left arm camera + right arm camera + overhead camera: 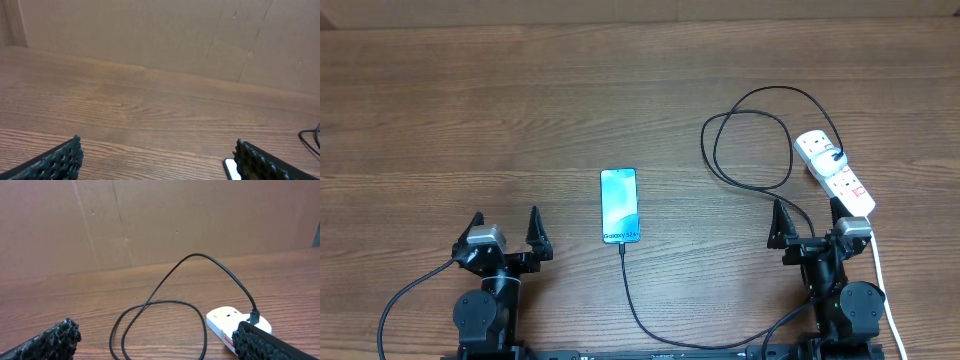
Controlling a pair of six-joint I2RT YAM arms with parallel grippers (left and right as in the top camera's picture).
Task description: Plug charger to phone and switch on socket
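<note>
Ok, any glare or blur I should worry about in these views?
Overhead: even light, no hard shadows; phone screen bright yet its text reads; socket slightly washed out. Left wrist: table grain sharp, only the phone's corner in frame. Right wrist: charger and socket crisp, no glare.

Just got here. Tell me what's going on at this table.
Nothing is being handled right now. The left pincer and right pincer are both open and empty, parked at the near side. The phone lies in the middle, screen lit, with the charger cable meeting its near end, apparently plugged in. The cable's other end sits in the white power strip on the right. I cannot tell whether its switch is on.
</note>
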